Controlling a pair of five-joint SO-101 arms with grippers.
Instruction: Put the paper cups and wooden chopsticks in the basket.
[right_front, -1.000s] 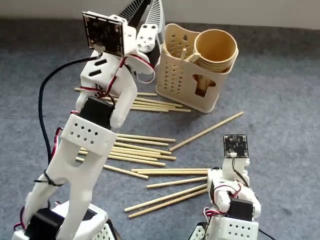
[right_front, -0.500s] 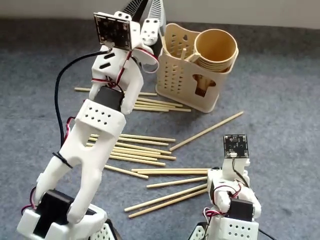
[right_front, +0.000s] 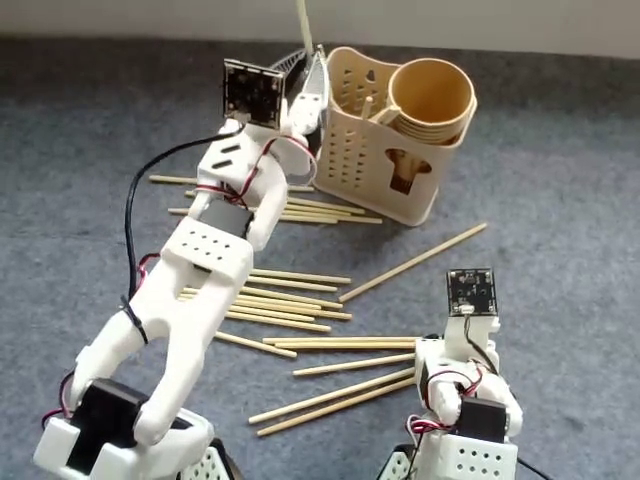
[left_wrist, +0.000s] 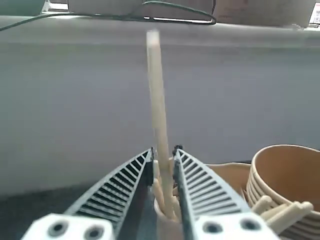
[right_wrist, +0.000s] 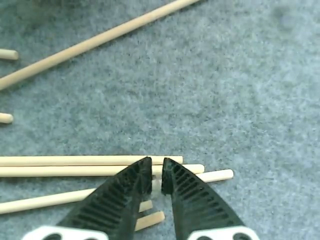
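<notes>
One wooden chopstick (left_wrist: 159, 115) stands nearly upright, loose between the opening fingers of the left gripper (left_wrist: 163, 150), its lower end in the basket. We see this gripper raised just beside the left wall of the basket (right_front: 355, 160). Beneath that arm, loose chopsticks lie flat on the grey carpet (right_front: 570, 220): one bundle (right_front: 315, 210) lies near the foot of the basket, and a second bundle (right_front: 285, 290) lies toward the middle. The basket stands upright near the far edge of the carpet. A stack of paper cups (right_front: 432, 95) sits mouth up in its right part, and we make out a few stick ends (left_wrist: 280, 212) just beside the cups. Right of the second bundle, a single stick (right_front: 413, 262) lies on a slant, apart from the rest. Several more sticks (right_front: 340, 395) lie toward the near edge. By the near right corner, the right gripper (right_wrist: 156, 169) points down at the carpet, its fingers drawn almost together with nothing between them, over the ends of five sticks (right_wrist: 90, 166).
</notes>
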